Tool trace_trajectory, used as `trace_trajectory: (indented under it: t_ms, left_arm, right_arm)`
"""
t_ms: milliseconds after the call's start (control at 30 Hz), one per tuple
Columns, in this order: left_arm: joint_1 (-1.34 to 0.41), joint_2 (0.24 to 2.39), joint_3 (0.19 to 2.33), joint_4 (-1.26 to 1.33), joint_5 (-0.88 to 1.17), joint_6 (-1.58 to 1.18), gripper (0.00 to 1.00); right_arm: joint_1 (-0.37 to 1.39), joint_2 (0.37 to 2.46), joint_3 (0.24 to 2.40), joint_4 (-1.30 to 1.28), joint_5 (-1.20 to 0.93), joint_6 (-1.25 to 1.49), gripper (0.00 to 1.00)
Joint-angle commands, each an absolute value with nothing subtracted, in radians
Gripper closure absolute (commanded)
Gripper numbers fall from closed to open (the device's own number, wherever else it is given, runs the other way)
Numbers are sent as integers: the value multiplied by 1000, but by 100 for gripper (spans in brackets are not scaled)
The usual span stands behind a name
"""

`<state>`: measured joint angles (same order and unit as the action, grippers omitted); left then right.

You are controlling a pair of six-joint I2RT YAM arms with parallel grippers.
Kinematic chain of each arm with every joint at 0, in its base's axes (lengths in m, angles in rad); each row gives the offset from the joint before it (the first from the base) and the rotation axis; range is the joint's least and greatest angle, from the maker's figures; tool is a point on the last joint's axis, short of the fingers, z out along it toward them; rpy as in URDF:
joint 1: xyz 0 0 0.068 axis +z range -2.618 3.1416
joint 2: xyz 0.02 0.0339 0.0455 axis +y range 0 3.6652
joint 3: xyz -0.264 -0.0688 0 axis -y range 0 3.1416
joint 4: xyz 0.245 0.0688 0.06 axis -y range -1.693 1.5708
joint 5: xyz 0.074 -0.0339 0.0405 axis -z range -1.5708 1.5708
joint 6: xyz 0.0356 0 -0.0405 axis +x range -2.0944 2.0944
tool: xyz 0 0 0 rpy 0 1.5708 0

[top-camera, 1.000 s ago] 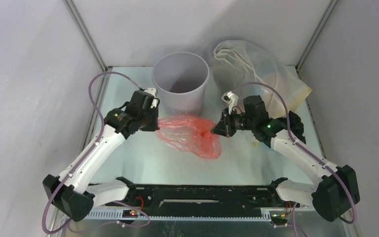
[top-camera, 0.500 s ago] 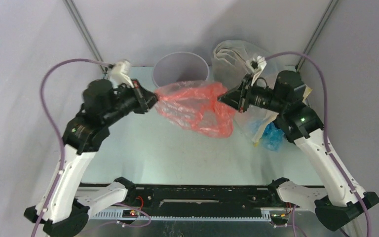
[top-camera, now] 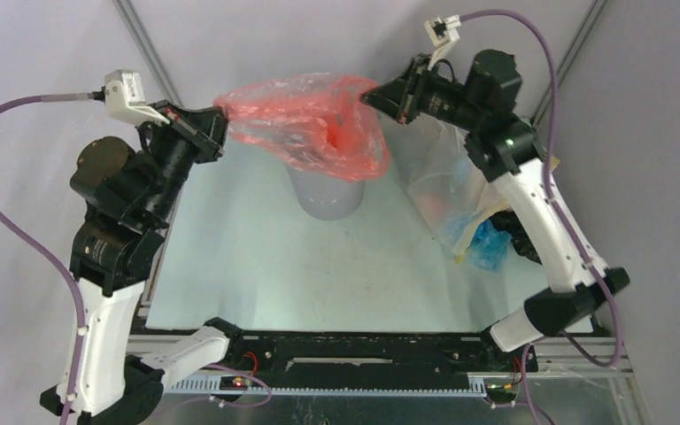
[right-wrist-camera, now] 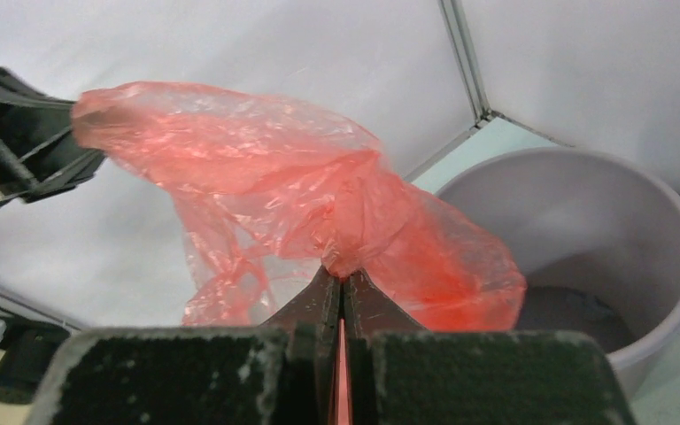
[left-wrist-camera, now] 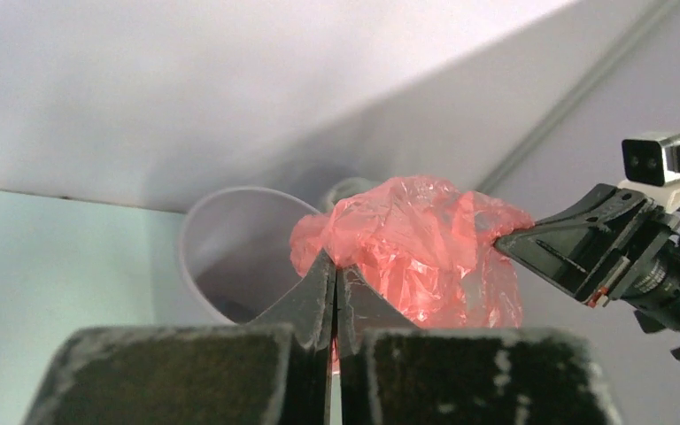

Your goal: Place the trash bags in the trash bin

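Observation:
The red-pink trash bag (top-camera: 305, 124) hangs stretched in the air between both grippers, above the pale lavender trash bin (top-camera: 323, 197), which it mostly hides in the top view. My left gripper (top-camera: 221, 117) is shut on the bag's left edge. My right gripper (top-camera: 367, 94) is shut on its right edge. In the left wrist view the bag (left-wrist-camera: 412, 243) bunches at my shut fingertips (left-wrist-camera: 335, 266), with the bin's mouth (left-wrist-camera: 230, 239) behind. In the right wrist view the bag (right-wrist-camera: 274, 186) rises from my shut fingertips (right-wrist-camera: 343, 276), with the bin (right-wrist-camera: 602, 239) to the right below.
A large clear stuffed bag (top-camera: 447, 181) leans at the back right, next to the bin. Blue and black items (top-camera: 491, 243) lie by it at the right edge. Grey walls close in the table on three sides.
Both arms have lifted the bag up and back, from in front of the bin to above its mouth. Both grippers stay shut on it.

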<state>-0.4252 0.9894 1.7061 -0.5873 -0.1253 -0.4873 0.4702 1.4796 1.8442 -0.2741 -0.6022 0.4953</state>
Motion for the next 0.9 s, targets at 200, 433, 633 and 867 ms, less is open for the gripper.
trace_trajectory:
  t_ms: [200, 433, 633, 867]
  left_arm:
    - [-314, 1130, 1797, -545, -271, -379, 100]
    - [-252, 1216, 1819, -517, -220, -399, 100]
    - [-213, 1258, 1794, -537, -199, -456, 100]
    - [-176, 1144, 1671, -630, -201, -518, 100]
  right_arm:
    - [464, 1736, 2112, -285, -581, 519, 100]
    - [434, 1845, 2228, -330, -526, 519, 100]
    - [395, 1904, 2272, -448, -507, 530, 100]
    - [401, 1842, 2146, -514, -540, 495, 100]
